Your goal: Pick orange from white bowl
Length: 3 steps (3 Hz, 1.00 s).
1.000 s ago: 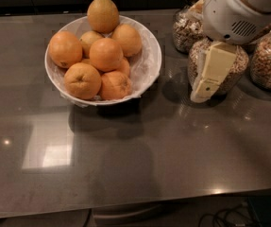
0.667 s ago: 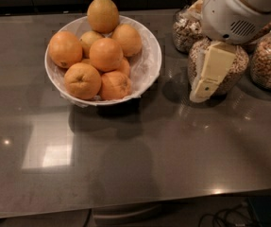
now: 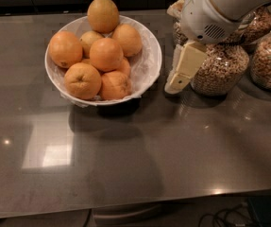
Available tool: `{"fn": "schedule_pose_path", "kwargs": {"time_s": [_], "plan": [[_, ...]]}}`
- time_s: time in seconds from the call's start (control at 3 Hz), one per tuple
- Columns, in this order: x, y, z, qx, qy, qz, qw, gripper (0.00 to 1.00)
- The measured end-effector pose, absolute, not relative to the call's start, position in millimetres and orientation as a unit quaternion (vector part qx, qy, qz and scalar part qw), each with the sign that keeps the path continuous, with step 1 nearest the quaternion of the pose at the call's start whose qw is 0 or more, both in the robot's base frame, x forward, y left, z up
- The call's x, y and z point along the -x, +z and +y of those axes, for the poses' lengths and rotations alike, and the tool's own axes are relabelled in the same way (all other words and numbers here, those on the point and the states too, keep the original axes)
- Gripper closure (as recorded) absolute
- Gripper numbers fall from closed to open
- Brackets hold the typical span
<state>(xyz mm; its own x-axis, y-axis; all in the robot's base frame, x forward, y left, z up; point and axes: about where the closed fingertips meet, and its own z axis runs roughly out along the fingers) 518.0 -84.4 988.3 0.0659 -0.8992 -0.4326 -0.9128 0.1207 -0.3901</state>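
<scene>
The white bowl (image 3: pixel 147 69) stands on the grey table at the upper left, lined with crinkled white paper and piled with several oranges. The orange (image 3: pixel 105 54), smooth and evenly deep orange, lies in the middle of the pile. A larger yellowish one (image 3: pixel 103 14) sits on top at the back, and one with a dark stem dimple (image 3: pixel 82 81) lies at the front left. My gripper (image 3: pixel 175 84), cream under a white wrist, hangs just right of the bowl's rim, apart from it and well above the table.
Glass jars of grains and nuts (image 3: pixel 218 69) (image 3: pixel 269 60) stand close behind and right of the gripper. The grey tabletop (image 3: pixel 125 160) runs to a front edge low in the view, with cables (image 3: pixel 229 216) below it.
My gripper has moved left, from in front of the jars toward the bowl's right rim. The bowl and oranges have not moved.
</scene>
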Motion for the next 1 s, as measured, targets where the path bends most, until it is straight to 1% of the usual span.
{"fn": "schedule_pose_path", "kwargs": {"time_s": [0.67,1.0], "plan": [[-541,983,-41,0.676,0.057,0.652,0.338,0.0],[-541,983,-41,0.676,0.057,0.652,0.339,0.0]]}}
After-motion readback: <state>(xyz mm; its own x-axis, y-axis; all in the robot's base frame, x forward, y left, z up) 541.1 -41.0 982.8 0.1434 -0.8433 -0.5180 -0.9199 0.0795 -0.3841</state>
